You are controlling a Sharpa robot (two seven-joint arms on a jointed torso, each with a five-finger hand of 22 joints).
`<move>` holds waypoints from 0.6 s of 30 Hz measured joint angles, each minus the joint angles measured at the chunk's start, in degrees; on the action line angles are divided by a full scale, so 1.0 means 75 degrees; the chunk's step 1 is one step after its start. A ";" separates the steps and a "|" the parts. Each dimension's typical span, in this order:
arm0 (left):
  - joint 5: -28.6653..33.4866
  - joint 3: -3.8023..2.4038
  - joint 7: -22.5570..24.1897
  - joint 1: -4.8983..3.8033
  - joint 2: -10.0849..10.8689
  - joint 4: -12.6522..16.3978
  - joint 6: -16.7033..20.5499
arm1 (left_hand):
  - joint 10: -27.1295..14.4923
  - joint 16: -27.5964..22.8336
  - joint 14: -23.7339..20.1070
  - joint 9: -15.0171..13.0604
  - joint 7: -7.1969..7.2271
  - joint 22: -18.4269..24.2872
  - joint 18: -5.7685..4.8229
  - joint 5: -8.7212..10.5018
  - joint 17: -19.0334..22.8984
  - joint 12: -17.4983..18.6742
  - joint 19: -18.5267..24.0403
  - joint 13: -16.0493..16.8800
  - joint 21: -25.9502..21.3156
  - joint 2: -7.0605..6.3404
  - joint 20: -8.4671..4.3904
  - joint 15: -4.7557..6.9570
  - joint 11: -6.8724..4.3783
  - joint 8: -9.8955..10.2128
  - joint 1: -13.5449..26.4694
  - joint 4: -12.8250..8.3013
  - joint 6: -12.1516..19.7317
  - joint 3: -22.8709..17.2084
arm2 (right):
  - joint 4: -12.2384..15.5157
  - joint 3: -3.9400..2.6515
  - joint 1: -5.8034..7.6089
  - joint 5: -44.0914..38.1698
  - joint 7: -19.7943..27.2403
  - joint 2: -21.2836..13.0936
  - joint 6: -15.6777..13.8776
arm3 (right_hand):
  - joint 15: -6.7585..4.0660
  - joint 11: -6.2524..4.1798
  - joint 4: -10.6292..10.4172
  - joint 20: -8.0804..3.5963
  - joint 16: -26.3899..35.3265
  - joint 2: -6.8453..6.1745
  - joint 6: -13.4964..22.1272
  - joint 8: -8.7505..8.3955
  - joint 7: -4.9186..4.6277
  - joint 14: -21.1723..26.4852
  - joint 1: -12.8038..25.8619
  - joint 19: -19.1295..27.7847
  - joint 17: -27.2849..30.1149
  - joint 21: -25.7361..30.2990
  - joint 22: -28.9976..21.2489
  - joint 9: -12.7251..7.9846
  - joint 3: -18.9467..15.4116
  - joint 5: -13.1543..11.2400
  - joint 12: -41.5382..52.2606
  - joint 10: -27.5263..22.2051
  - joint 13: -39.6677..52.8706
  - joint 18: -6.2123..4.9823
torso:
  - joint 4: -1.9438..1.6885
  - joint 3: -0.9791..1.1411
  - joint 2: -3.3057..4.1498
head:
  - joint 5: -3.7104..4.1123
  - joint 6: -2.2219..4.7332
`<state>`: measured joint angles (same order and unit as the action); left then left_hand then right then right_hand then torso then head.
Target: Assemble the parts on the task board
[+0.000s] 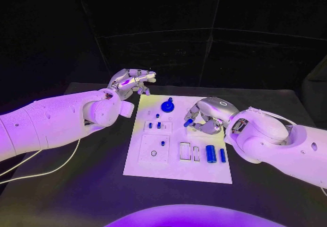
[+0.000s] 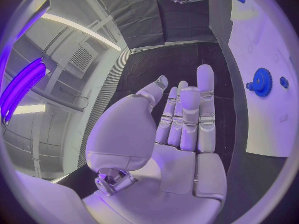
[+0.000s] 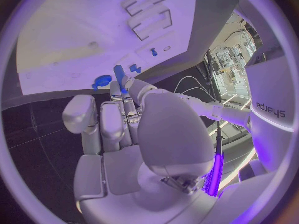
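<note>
The white task board (image 1: pixel 178 165) lies in the middle of the black table. My right hand (image 1: pixel 208 116) hovers over its right side and pinches a short blue peg (image 1: pixel 188 122) at its fingertips; the same peg (image 3: pixel 119 77) shows past the fingers (image 3: pixel 124 102) in the right wrist view. A blue gear (image 1: pixel 167 106) stands near the board's far edge, also the gear (image 2: pixel 261 82) beside my left hand. That left hand (image 1: pixel 133 80) hangs off the board's far left corner with its fingers (image 2: pixel 187 117) stretched out and nothing in them.
Two blue cylinders (image 1: pixel 211 153) (image 1: pixel 223 155) lie side by side on the board's right part, next to rectangular slots (image 1: pixel 185 150). Small blue pegs (image 1: pixel 158 125) (image 1: pixel 163 143) stand in the left part. A white cable (image 1: pixel 47 172) runs over the table at the left.
</note>
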<state>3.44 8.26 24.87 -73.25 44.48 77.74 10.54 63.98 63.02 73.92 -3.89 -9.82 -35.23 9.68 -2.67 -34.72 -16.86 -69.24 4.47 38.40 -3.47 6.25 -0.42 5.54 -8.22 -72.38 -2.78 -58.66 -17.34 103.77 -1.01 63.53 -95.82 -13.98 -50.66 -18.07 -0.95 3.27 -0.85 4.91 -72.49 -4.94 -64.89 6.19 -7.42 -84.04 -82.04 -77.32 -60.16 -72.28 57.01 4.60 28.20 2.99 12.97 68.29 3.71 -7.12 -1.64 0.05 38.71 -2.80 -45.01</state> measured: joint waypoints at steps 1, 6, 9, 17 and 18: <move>0.0000 0.0000 0.0000 0.0000 0.0000 -0.0001 -0.0001 | 0.0000 0.0000 0.0000 0.0000 0.0000 0.0000 0.0000 0.0000 0.0000 0.0000 0.0000 0.0000 0.0000 0.0000 0.0000 0.0000 0.0000 0.0000 0.0000 0.0000 0.0000 0.0000 | 0.0077 -0.0016 0.0002 0.0037 0.0023 0.0004 -0.0033 | 0.0000 0.0001 0.0020 0.0000 -0.0015 0.0000 0.0000 -0.0007 0.0000 0.0000 0.0000 0.0000 -0.0005 -0.0031 0.0014 0.0000 0.0019 0.0000 -0.0031 0.0000 0.0000 0.0000 | -0.0001 0.0000 -0.0001 | -0.0004 0.0003; 0.0000 0.0000 -0.0003 0.0000 0.0005 -0.0016 -0.0006 | 0.0000 0.0000 0.0000 0.0000 0.0000 -0.0001 0.0001 0.0000 0.0000 0.0000 0.0000 -0.0001 0.0000 0.0000 0.0000 0.0000 0.0000 0.0000 0.0000 0.0000 0.0000 0.0000 | 0.0233 -0.0057 0.0026 0.0251 0.0147 0.0253 -0.0148 | 0.0000 0.0028 0.0048 0.0000 -0.0015 0.0000 -0.0002 -0.0013 -0.0002 0.0000 0.0000 0.0000 -0.0006 -0.0034 0.0016 0.0002 0.0046 0.0000 -0.0045 0.0027 0.0000 0.0000 | -0.0010 -0.0001 -0.0001 | -0.0056 0.0004; 0.0000 0.0000 -0.0004 0.0000 0.0002 -0.0033 -0.0008 | 0.0000 0.0000 0.0000 0.0000 0.0000 0.0000 0.0000 0.0000 0.0000 0.0000 0.0000 -0.0001 0.0000 0.0000 0.0000 0.0000 0.0000 0.0000 0.0000 0.0000 0.0000 0.0000 | 0.0157 -0.0061 0.0034 0.0370 0.0229 0.0591 -0.0161 | 0.0000 0.0028 0.0049 0.0000 -0.0015 -0.0001 -0.0002 -0.0014 -0.0003 0.0000 0.0000 0.0000 -0.0005 -0.0034 0.0015 0.0003 0.0047 -0.0001 -0.0045 0.0027 0.0000 0.0000 | -0.0013 -0.0005 0.0000 | -0.0067 -0.0010; 0.0000 0.0000 -0.0006 -0.0002 -0.0055 -0.0066 -0.0014 | 0.0000 0.0000 0.0000 0.0000 0.0000 -0.0001 0.0000 0.0000 -0.0001 0.0000 0.0000 -0.0001 0.0000 0.0000 0.0000 0.0000 0.0000 0.0000 0.0000 0.0000 0.0000 0.0000 | -0.0296 0.0191 0.0018 0.0532 0.0455 0.1389 -0.0076 | 0.0000 0.0029 0.0075 0.0000 -0.0014 -0.0002 -0.0001 -0.0057 -0.0005 0.0000 -0.0001 0.0000 -0.0004 -0.0034 0.0010 0.0032 0.0072 -0.0002 -0.0109 0.0027 0.0000 0.0000 | -0.0024 -0.0006 0.0013 | -0.0190 -0.0073; 0.0000 0.0000 -0.0006 -0.0002 -0.0062 -0.0073 -0.0015 | 0.0000 0.0000 0.0000 0.0000 0.0000 -0.0001 0.0000 0.0000 -0.0001 0.0000 0.0000 -0.0001 0.0000 0.0000 0.0000 0.0000 0.0000 0.0000 0.0000 0.0000 0.0000 0.0000 | -0.0356 0.0253 -0.0001 0.0538 0.0496 0.1485 -0.0037 | 0.0001 0.0029 0.0075 0.0000 -0.0014 -0.0002 -0.0001 -0.0057 -0.0005 0.0000 -0.0001 0.0000 -0.0004 -0.0034 0.0005 0.0034 0.0072 -0.0002 -0.0111 0.0027 0.0000 0.0000 | -0.0023 -0.0004 0.0013 | -0.0211 -0.0089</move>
<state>3.44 8.25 24.83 -73.27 44.02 77.19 10.43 63.98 63.02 73.92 -3.89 -9.82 -35.23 9.69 -2.67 -34.73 -16.86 -69.24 4.46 38.40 -3.47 6.25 -0.42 5.54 -8.22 -72.38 -2.78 -58.65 -17.34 101.10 0.89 63.53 -91.79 -10.26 -39.52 -18.35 -0.94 3.49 -0.29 4.91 -72.60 -4.96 -64.90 5.76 -7.46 -84.04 -82.05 -77.32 -60.19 -72.54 57.04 4.85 28.74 2.98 12.13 68.49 3.72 -7.12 -1.81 0.02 38.81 -4.38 -45.68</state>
